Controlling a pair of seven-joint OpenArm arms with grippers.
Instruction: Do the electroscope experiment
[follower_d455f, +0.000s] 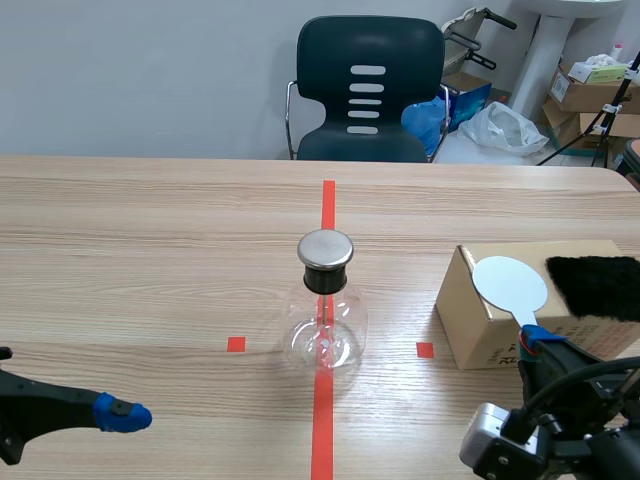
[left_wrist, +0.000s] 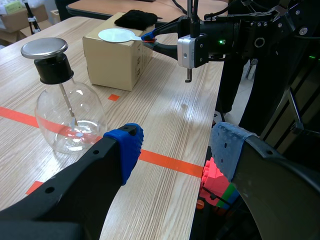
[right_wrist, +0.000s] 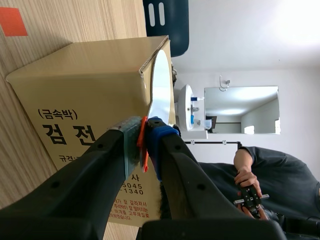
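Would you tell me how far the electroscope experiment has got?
Early stage. Done: the right claw is shut on the white disc's handle. In hand: the disc, at the box top beside the black fur. Probably left: rubbing it and bringing it to the flask; the left claw is open.

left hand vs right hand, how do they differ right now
The left hand is open and holds nothing; the right hand is shut on the handle of the white paddle. The left hand sits apart from the glass flask; the right hand is at the cardboard box. Both have black fingers with soft pads.
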